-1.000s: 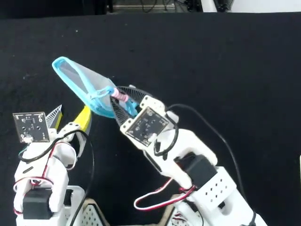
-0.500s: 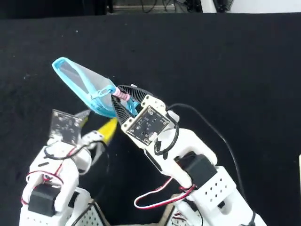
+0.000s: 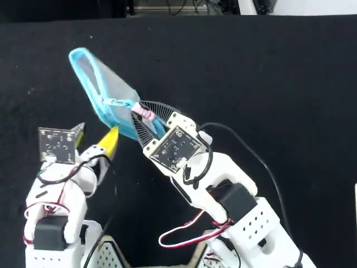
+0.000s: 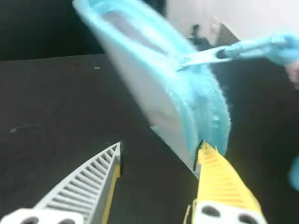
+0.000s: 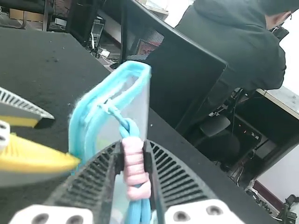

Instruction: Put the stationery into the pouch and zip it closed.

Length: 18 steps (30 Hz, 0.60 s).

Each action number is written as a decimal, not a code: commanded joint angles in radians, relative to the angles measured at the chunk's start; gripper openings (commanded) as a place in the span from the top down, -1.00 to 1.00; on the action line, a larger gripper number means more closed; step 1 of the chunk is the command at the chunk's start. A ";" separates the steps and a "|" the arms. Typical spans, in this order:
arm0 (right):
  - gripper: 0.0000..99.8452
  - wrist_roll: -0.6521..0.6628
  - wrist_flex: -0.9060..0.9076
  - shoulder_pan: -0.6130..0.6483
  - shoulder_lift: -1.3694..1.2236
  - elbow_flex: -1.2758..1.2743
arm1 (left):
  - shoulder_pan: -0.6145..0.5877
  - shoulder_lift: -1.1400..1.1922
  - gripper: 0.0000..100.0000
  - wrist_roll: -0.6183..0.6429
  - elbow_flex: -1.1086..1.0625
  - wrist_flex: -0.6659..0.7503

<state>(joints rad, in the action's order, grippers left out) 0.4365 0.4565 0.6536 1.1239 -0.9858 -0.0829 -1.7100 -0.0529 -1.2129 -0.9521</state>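
Note:
A light blue pouch (image 3: 103,92) hangs tilted above the black table, its far end highest. My right gripper (image 3: 146,120) is shut on the pink zipper pull (image 3: 144,113) at the pouch's near end; in the right wrist view the pull (image 5: 134,165) sits pinched between the black ribbed fingers, with the pouch (image 5: 135,102) rising behind it. My left gripper (image 3: 96,134) is open to the left of the pouch's lower edge. In the left wrist view the yellow fingertip (image 4: 210,158) touches the pouch (image 4: 154,88), while the grey finger (image 4: 88,182) stays apart.
Black cloth (image 3: 268,84) covers the table, with open room to the right and far side. The table's far edge (image 3: 184,15) runs along the back. Both arm bases (image 3: 245,223) stand at the near edge.
The left arm swung right toward the pouch, then back left. The pouch tilted steeper, its far end now higher and farther back. The right gripper kept its hold.

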 commanded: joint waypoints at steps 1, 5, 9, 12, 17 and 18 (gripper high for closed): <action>0.98 -0.009 -0.031 -0.017 -0.001 0.084 | -0.071 -0.006 0.49 0.011 0.022 0.035; 0.98 -0.009 -0.031 -0.014 -0.001 0.084 | -0.073 -0.006 0.49 0.011 0.044 0.011; 0.98 -0.009 -0.031 -0.014 -0.002 0.082 | -0.061 -0.006 0.49 0.011 0.117 -0.075; 0.98 -0.009 -0.023 -0.014 -0.002 0.077 | -0.008 -0.002 0.49 0.009 0.110 -0.086; 0.95 -0.009 0.104 -0.017 -0.001 0.082 | -0.097 -0.006 0.49 -0.006 0.058 -0.025; 0.90 -0.009 0.137 -0.014 -0.002 0.077 | -0.153 -0.006 0.49 -0.023 0.070 -0.025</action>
<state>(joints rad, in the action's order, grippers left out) 0.4350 0.5194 0.6521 1.1254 -0.9858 -0.1320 -1.7085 -0.0560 -1.1822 -1.0027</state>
